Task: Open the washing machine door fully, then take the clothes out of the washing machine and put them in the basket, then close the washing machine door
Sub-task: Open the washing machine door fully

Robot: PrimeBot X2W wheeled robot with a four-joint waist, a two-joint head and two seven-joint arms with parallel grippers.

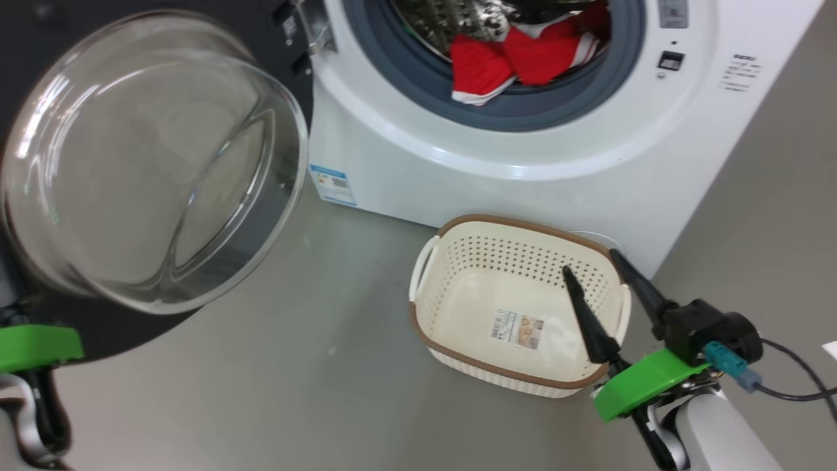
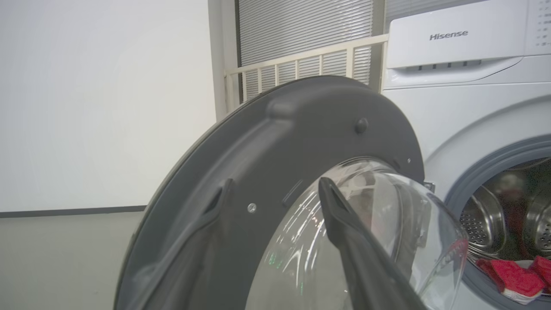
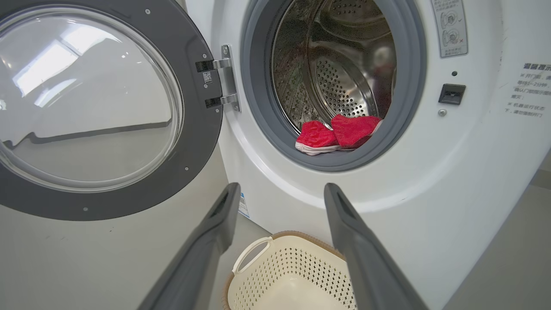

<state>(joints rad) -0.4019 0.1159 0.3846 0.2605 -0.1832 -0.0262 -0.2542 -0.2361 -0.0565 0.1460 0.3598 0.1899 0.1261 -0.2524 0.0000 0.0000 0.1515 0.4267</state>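
Right end effector point(image 1: 590, 261), fingers apart, hovers above the basket point(image 1: 458, 230); left end effector point(image 2: 275, 185), likewise spread, faces the open washing machine door point(image 3: 198, 142); clothes point(image 1: 523, 55) lie in the washing machine point(image 1: 458, 170).

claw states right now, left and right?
Left claw: open, gripping nothing, fingers facing the washing machine door.
Right claw: open, empty, by the basket.

- The washing machine door point(image 1: 150, 163): clear, glossy glass bowl; matt dark grey plastic surround.
- The washing machine point(image 1: 458, 183): smooth, glossy white casing; shiny perforated steel drum point(image 3: 340, 82); matt grey rubber ring point(image 3: 258, 94).
- The clothes point(image 1: 536, 59): soft red cloth, white trim.
- The basket point(image 1: 510, 252): smooth cream plastic, brown woven-look rim, paper sticker point(image 1: 518, 329).
- Floor point(image 1: 261, 366): smooth grey, faint sheen.
- Right pincer point(image 1: 589, 261): matt black fingers.
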